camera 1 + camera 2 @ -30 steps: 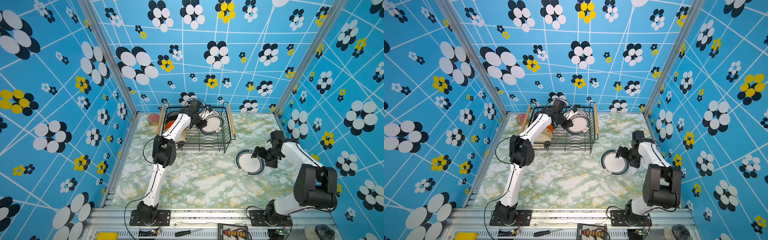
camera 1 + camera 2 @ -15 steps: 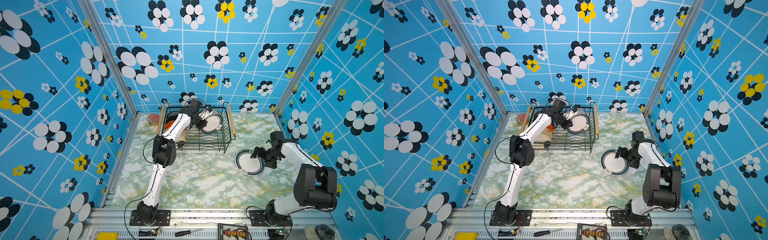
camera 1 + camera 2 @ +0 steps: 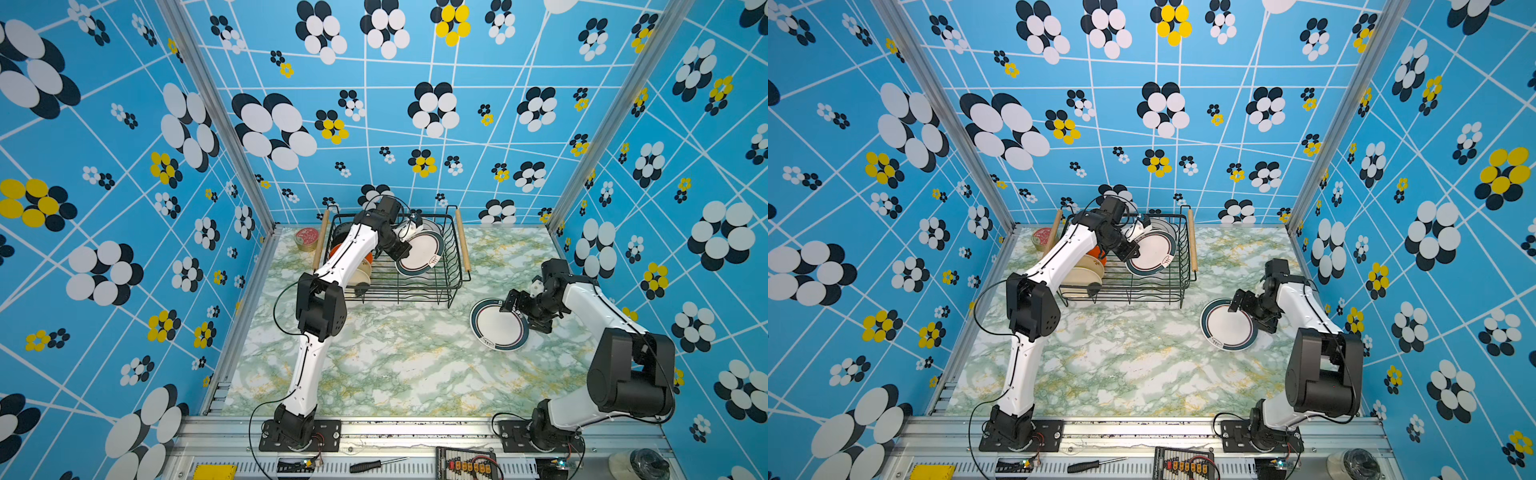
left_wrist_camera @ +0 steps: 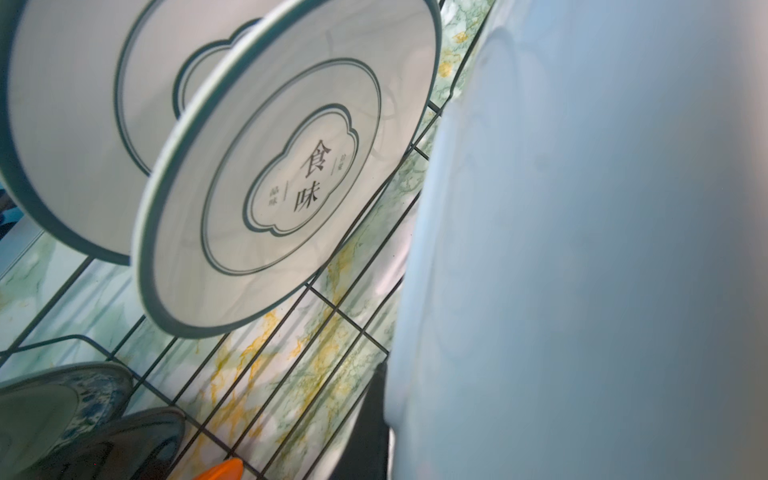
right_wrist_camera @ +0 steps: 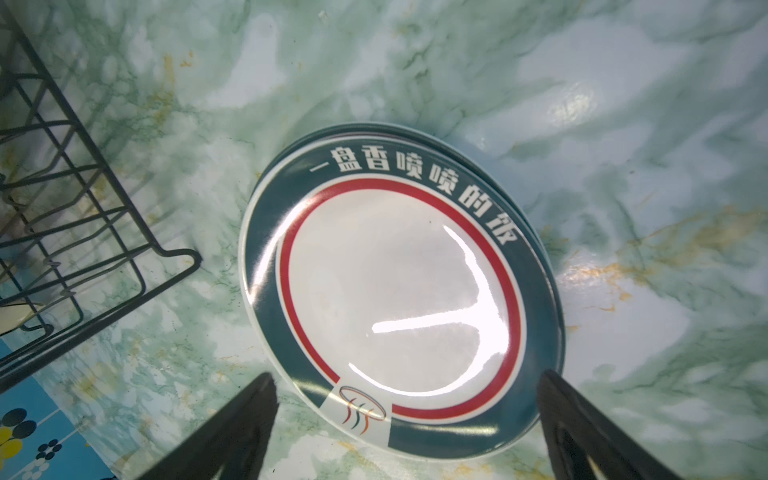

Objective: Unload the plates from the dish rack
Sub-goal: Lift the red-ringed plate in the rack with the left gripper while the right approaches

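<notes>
Plates wait in the dish rack [image 3: 415, 291] at the table's far edge. My left gripper [image 3: 402, 249] is clamped on the rim of a white plate [image 3: 422, 254], which is tilted over the rack's right half. Two more emblem plates [image 4: 291, 166] stand on edge in the wire slots beside it, and cream and orange plates [image 3: 1086, 270] fill the left end. Outside the rack, to the front right, a teal-rimmed plate [image 5: 399, 299] lies flat on the marble table [image 3: 395, 365], stacked on another plate. My right gripper [image 3: 521, 316] hangs over its rim, jaws spread wide, holding nothing.
</notes>
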Robot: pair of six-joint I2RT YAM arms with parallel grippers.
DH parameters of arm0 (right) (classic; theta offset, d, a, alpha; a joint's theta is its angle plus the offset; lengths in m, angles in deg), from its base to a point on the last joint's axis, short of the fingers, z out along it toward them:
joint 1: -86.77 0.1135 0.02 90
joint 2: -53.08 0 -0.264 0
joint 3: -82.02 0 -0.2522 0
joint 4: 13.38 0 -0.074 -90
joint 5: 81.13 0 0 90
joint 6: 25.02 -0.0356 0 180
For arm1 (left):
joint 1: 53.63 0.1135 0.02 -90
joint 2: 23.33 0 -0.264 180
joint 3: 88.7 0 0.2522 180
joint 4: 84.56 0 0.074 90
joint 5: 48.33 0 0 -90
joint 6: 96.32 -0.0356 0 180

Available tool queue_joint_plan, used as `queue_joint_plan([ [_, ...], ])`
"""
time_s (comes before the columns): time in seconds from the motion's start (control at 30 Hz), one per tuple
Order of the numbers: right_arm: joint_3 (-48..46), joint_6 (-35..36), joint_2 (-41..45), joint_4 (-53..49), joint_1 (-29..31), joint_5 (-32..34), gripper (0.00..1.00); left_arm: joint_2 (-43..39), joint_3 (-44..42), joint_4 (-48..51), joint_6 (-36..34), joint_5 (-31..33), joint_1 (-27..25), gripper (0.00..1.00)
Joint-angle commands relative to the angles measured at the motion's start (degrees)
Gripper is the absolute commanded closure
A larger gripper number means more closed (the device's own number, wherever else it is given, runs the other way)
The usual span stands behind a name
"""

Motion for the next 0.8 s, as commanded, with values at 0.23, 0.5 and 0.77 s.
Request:
queue_joint_plan([
  [0.23, 6.06, -0.14, 5.22, -2.34, 0.06, -1.08, 0.01, -11.57, -4.57, -0.86, 5.75, -2.75, -0.38, 1.0],
  [0.5, 6.33, -4.86, 12.02, 3.27, 0.07, -13.55, 0.01, -17.13, -4.52, -2.91, 27.19, -4.6, 0.04, 1.0],
  [0.77, 0.94, -21.57, 17.95, 26.49, 1.86, -28.92, 0.01, -25.84, -18.02, -18.16, 56.75, -13.76, -0.33, 0.98],
])
